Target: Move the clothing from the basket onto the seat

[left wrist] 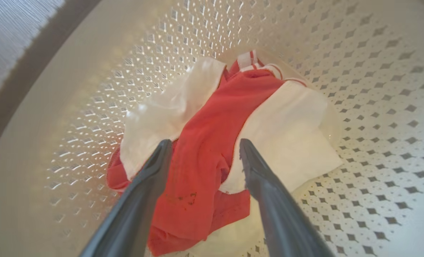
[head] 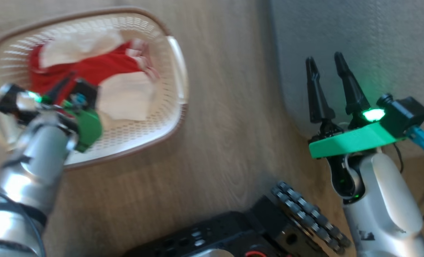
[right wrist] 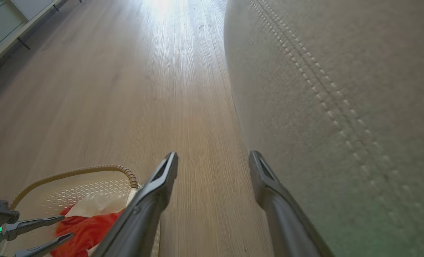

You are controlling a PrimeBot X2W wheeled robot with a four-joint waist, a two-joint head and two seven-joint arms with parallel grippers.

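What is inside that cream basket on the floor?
Crumpled red and white clothing lies in the basket, with the robot's left fingers open over it. Anything under the fabric, including the basket's bottom there, is covered.

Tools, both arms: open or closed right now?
Left tool: open, over the red clothing, gripping nothing.
Right tool: open, empty.

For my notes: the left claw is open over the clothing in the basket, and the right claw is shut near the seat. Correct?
No. The right claw is open, not shut; the right wrist view shows its fingers apart near the seat. The rest holds.
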